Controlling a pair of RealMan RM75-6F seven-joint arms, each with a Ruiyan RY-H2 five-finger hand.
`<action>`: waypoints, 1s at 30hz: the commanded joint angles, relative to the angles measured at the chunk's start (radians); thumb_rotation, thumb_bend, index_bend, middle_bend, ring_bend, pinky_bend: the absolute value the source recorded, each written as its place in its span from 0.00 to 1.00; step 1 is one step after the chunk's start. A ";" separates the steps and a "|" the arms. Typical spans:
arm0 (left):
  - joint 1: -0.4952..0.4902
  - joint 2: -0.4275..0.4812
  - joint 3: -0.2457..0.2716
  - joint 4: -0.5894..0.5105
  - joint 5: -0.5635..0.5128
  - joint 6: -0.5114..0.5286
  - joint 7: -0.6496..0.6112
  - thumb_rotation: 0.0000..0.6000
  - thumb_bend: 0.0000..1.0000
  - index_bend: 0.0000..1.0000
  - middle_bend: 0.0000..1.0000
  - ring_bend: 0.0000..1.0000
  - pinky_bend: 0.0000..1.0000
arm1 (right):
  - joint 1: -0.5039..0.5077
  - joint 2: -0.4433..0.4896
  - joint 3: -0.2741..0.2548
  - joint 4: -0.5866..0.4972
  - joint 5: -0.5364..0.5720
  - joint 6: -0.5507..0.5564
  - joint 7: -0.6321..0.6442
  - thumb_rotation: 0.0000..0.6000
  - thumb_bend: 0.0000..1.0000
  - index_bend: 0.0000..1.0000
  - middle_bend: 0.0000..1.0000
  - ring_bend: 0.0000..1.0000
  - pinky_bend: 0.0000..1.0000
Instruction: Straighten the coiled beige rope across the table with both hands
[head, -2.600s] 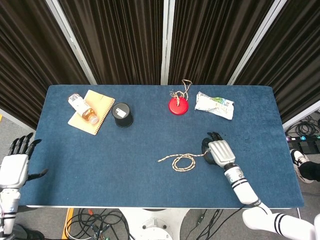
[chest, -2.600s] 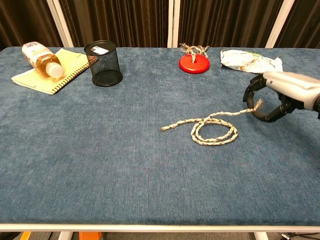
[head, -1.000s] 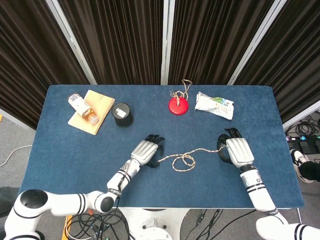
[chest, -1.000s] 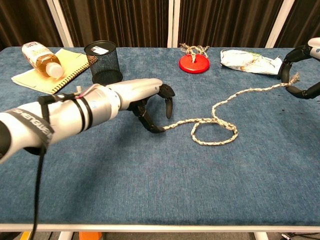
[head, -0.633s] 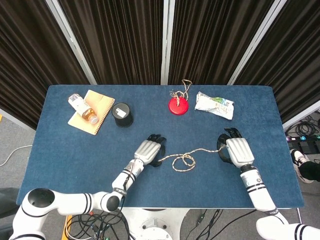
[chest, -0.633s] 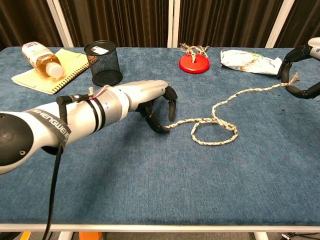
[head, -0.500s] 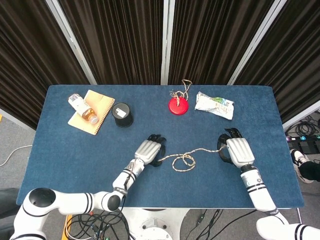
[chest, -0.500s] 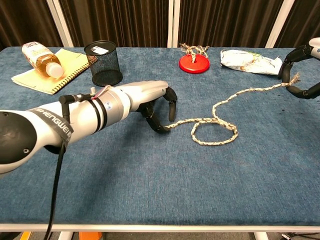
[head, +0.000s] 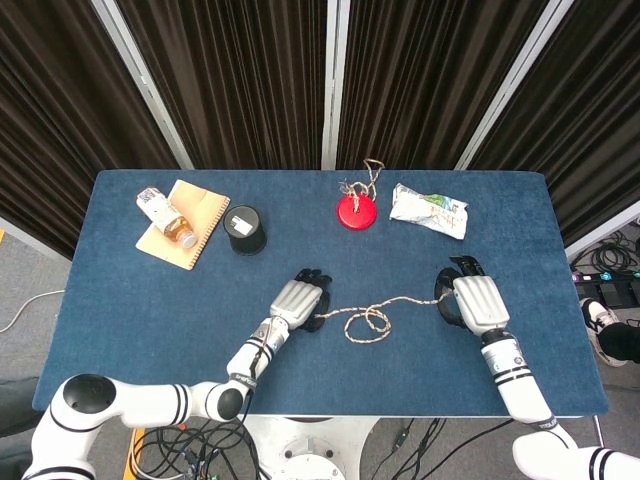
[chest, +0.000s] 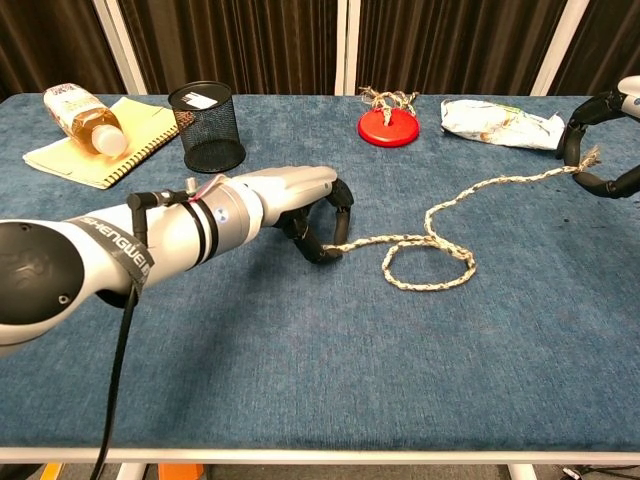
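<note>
The beige rope (head: 372, 321) (chest: 428, 262) lies mid-table with one loop left in its middle. Its right stretch rises off the cloth to my right hand (head: 472, 300) (chest: 598, 150), which pinches the frayed right end near the table's right side; the chest view cuts that hand off at the frame edge. My left hand (head: 299, 302) (chest: 305, 210) rests on the cloth at the rope's left end, fingers curled in around it, and the tip of the rope shows over them.
At the back stand a red disc with twine (head: 357, 210) (chest: 388, 126), a white packet (head: 428, 210) (chest: 498, 119) and a black mesh cup (head: 246, 229) (chest: 206, 127). A bottle (head: 165, 217) (chest: 83, 117) lies on a notebook (head: 199, 224) (chest: 75, 160) at back left.
My left arm came in from the left and its fingers curled shut around the rope's left end. My right hand had drawn the right end up and rightward, then stayed still.
</note>
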 joint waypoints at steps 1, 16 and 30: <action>-0.001 0.000 0.001 0.002 0.001 -0.002 -0.003 1.00 0.37 0.56 0.14 0.00 0.00 | 0.000 0.000 0.000 0.001 0.001 -0.001 0.000 1.00 0.57 0.74 0.36 0.12 0.10; 0.125 0.141 0.037 -0.077 0.115 0.110 -0.123 1.00 0.40 0.61 0.17 0.00 0.00 | -0.023 0.041 0.007 -0.010 0.012 0.013 0.039 1.00 0.57 0.74 0.36 0.12 0.10; 0.404 0.443 0.109 -0.088 0.264 0.210 -0.474 1.00 0.40 0.62 0.17 0.00 0.00 | -0.092 0.070 -0.024 0.009 0.048 0.036 0.077 1.00 0.57 0.74 0.36 0.12 0.10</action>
